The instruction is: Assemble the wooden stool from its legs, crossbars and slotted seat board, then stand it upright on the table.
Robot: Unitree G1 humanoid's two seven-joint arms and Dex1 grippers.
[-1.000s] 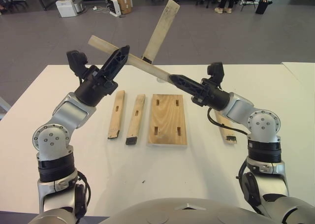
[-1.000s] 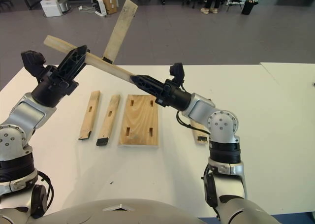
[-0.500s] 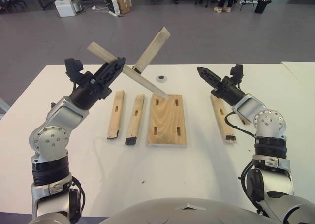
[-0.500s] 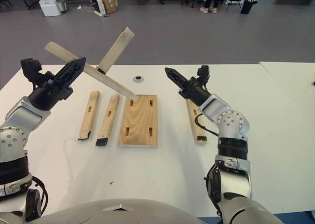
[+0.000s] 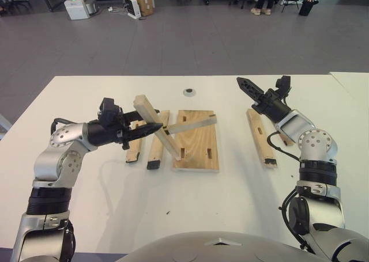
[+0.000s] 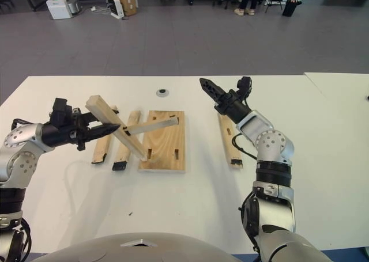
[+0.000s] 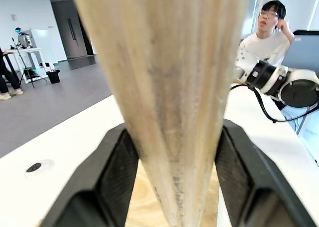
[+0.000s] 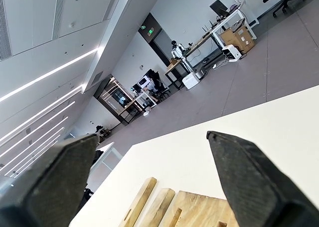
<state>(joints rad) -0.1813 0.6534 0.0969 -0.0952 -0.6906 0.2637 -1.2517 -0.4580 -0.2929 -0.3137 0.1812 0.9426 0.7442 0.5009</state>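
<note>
My left gripper [image 5: 151, 129] is shut on a wooden leg [image 5: 147, 109] that carries a crossbar [image 5: 193, 124] sticking out sideways. The leg slants down, and its lower end rests on the slotted seat board [image 5: 199, 152] by the near left slot. In the left wrist view the leg [image 7: 164, 112] sits squeezed between the black fingers [image 7: 107, 187]. Two loose legs [image 5: 157, 150] lie left of the board, partly behind the left gripper. Another leg [image 5: 259, 138] lies right of it. My right gripper [image 5: 245, 83] is open, held above the table's far right part.
A small round disc [image 5: 188, 91] lies on the white table [image 5: 190, 204] behind the board. The table's near half is bare. Grey floor with office furniture lies beyond the far edge. A second table [image 5: 351, 83] stands at the right.
The right gripper let go of the joined pieces and drew back to the right. The left arm swung them down from mid-air onto the seat board.
</note>
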